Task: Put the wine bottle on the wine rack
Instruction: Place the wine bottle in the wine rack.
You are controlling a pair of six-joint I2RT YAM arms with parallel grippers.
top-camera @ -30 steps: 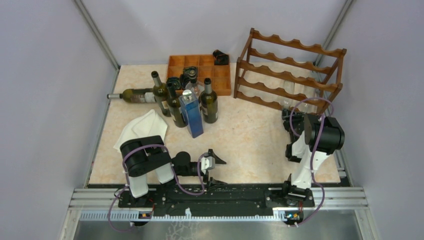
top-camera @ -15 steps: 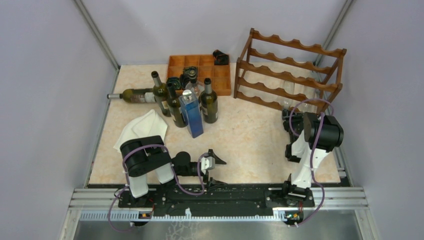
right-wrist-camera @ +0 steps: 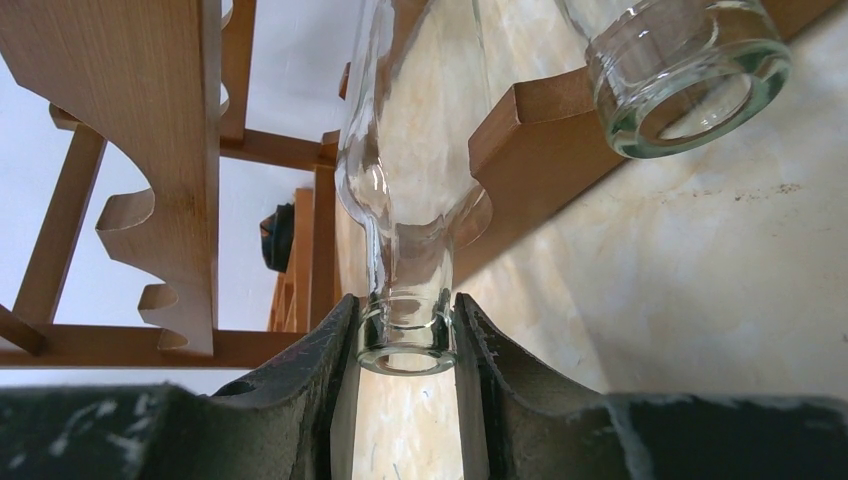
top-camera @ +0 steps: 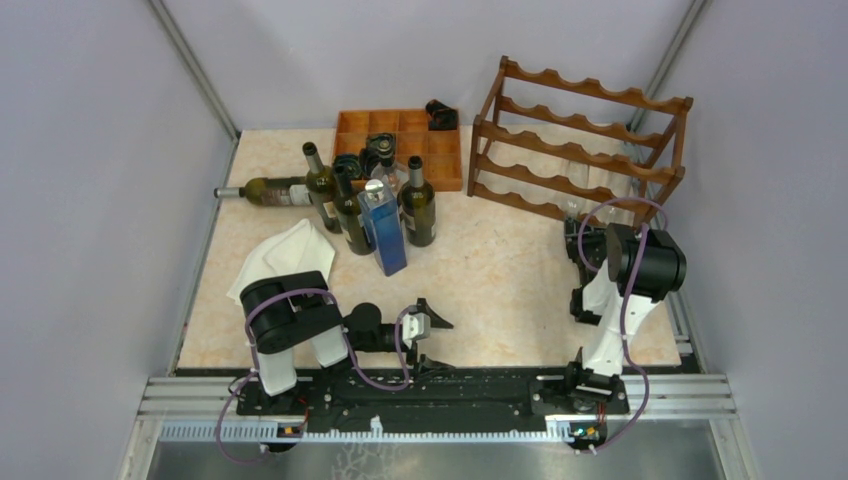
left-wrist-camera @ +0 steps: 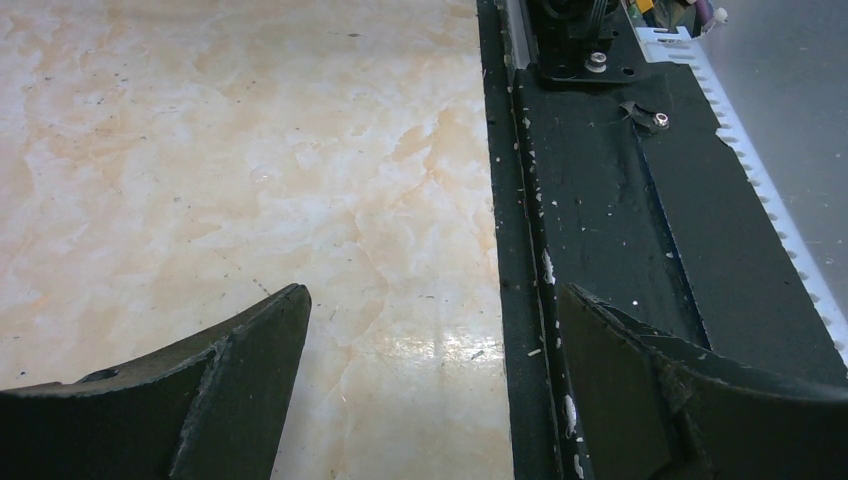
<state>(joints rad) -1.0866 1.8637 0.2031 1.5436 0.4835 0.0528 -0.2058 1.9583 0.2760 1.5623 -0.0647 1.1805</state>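
Right wrist view: over the last second my right claw (right-wrist-camera: 405,305) had narrowed until both fingers met the lip of the clear glass wine bottle (right-wrist-camera: 400,150). The bottle's shoulder lay in a scallop of a low rail of the wine rack (right-wrist-camera: 180,120), beside a second clear bottle (right-wrist-camera: 690,80). I judged this a fresh grip on a bottle already cradled, perhaps to seat it deeper. My left claw (left-wrist-camera: 432,300) stood fully spread and empty over the desk (left-wrist-camera: 200,150) at its near edge.
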